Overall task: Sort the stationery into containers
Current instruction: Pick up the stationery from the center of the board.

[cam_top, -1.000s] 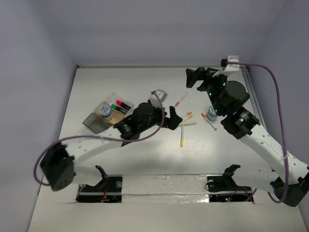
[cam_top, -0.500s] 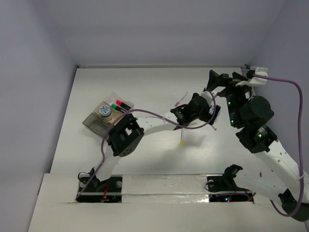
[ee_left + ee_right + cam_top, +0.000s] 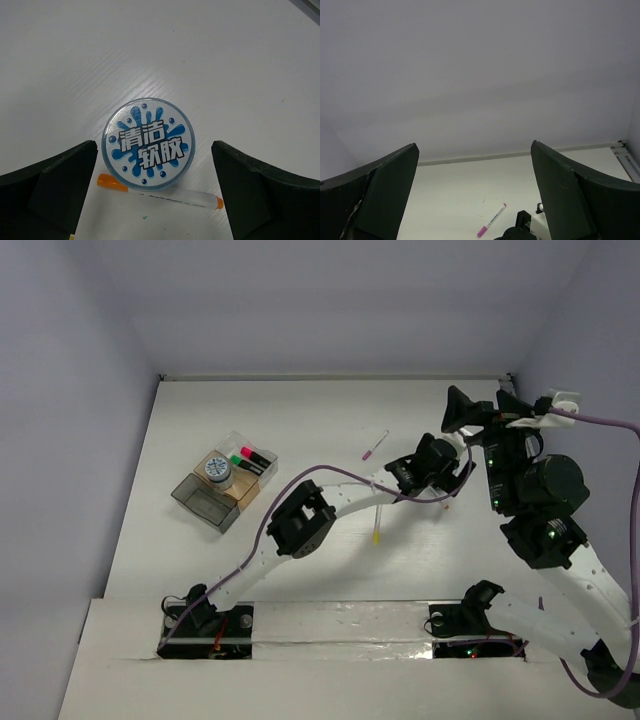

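Observation:
My left gripper (image 3: 436, 462) reaches far right over the table and is open. In the left wrist view it (image 3: 154, 165) straddles a round jar with a blue-white lid (image 3: 148, 143), standing upright, with a thin white pen with orange tips (image 3: 160, 192) touching the jar's near edge. My right gripper (image 3: 484, 408) is raised above the table at the right, open and empty (image 3: 474, 165), facing the back wall. The containers (image 3: 198, 502) stand at the left, holding a jar (image 3: 216, 469) and green- and pink-capped markers (image 3: 250, 457).
A white pen with a pink tip (image 3: 375, 445) lies on the table behind the left gripper and also shows in the right wrist view (image 3: 491, 220). A yellow-tipped pen (image 3: 377, 526) lies just in front of the left forearm. White walls close in the back and sides.
My left arm has swung from the table's middle far to the right, over the jar. My right gripper has drawn back to the right and risen.

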`<action>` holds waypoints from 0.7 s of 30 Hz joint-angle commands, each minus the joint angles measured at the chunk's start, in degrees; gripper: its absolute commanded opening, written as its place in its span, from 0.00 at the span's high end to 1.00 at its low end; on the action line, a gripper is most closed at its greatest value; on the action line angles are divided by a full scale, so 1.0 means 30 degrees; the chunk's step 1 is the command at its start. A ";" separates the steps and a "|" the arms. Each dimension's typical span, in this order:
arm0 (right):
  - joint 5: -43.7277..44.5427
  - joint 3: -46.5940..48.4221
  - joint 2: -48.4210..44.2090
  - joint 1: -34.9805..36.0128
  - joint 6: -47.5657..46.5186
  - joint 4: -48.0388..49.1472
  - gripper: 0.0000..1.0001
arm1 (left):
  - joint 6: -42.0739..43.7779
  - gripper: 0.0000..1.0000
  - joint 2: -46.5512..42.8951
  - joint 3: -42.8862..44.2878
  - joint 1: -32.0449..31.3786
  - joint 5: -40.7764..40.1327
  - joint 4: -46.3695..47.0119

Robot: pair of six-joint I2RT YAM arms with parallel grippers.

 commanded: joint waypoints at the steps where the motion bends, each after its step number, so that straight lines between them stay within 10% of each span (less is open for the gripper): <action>1: -0.0460 -0.0274 0.0009 -0.0073 -0.0299 0.0666 0.00 | 0.0268 0.01 0.0151 0.1252 -0.0016 -0.0495 -0.0342; 15: -0.2687 -0.0567 0.0419 -0.0073 -0.0065 0.0666 0.00 | 0.0647 0.62 -0.1687 -0.1438 -0.0397 -0.0933 0.4542; 21: -0.2804 -0.0625 0.0478 -0.0073 -0.0065 0.0842 0.00 | 0.1409 0.71 -0.6222 -0.5714 -0.0397 -0.2689 0.8643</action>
